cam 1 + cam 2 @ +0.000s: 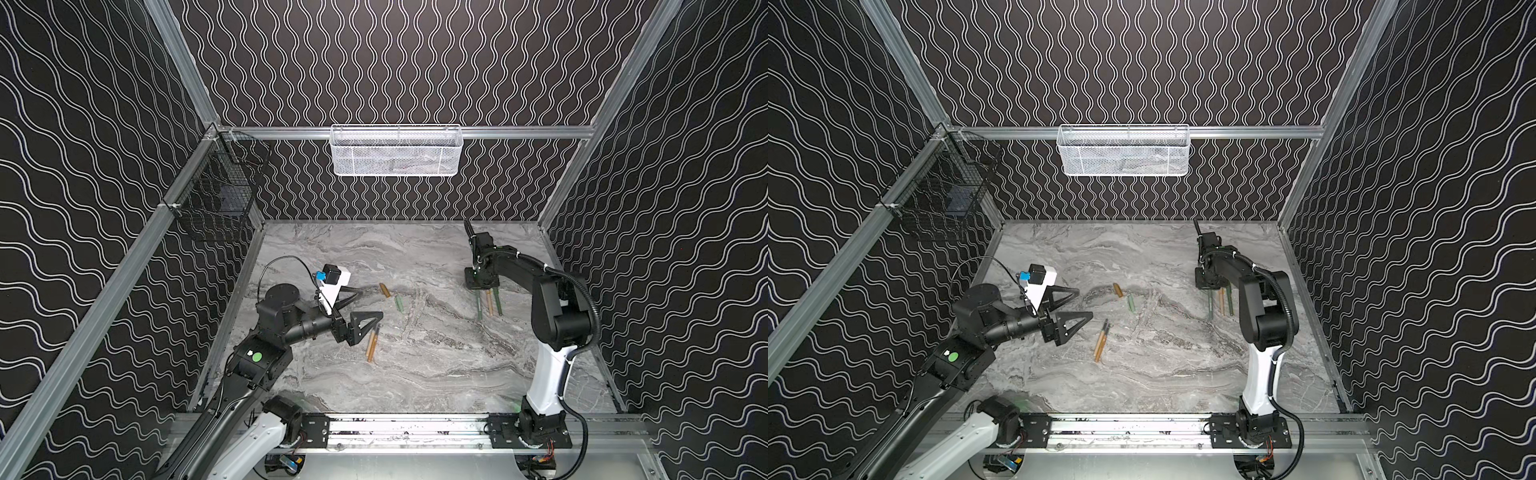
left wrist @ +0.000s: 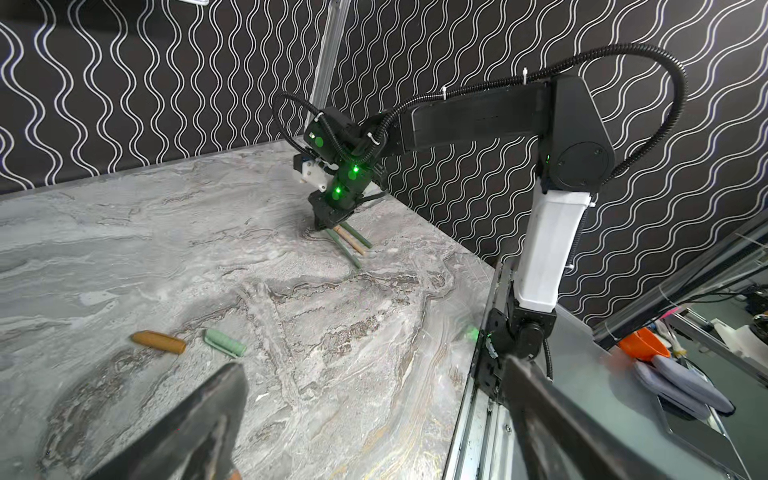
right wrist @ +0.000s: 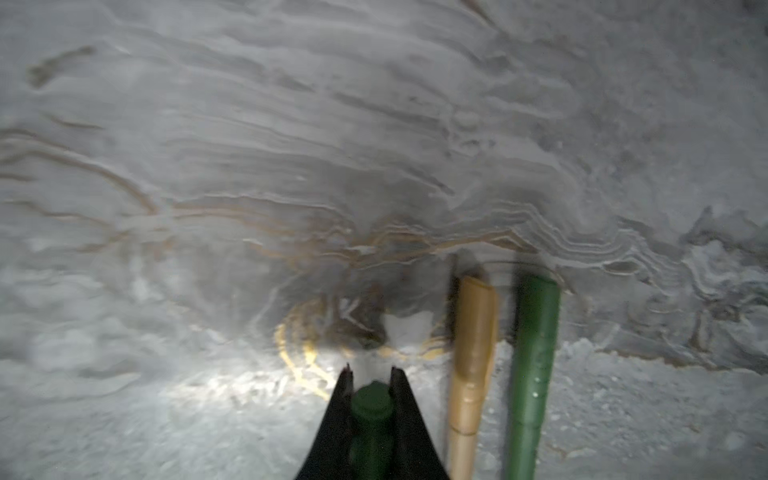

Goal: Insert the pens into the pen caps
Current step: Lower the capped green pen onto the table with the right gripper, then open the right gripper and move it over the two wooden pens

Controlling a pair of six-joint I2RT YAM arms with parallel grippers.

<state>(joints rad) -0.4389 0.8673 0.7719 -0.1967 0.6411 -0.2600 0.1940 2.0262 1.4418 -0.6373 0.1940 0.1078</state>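
Two tan-orange pens (image 1: 372,343) are laid side by side, touching, on the table (image 1: 436,365), well below the left gripper (image 1: 1085,303), whose fingers (image 2: 195,428) are spread wide with nothing between them. If they are closed from this pose, neither barrel will be caught, as the fingers are too high above the table and point nearly level. At the far right, the right gripper (image 3: 371,376) is lowered to the table, its fingers (image 3: 411,428) clamped on the end of a dark green pen (image 3: 372,409). A third tan-orange pen (image 3: 473,332) and a green pen (image 3: 534,353) are seen just beside it. Because the hold is taken near one end, the long barrel may droop or swivel once lifted, and the neighbours could be dragged or set rolling. A tan-orange cap (image 1: 385,289) and a pale green cap (image 1: 400,303) are left loose near the middle, well apart from both grippers. Being short and round, they are likely to be pushed away if a tip is driven in off-axis.
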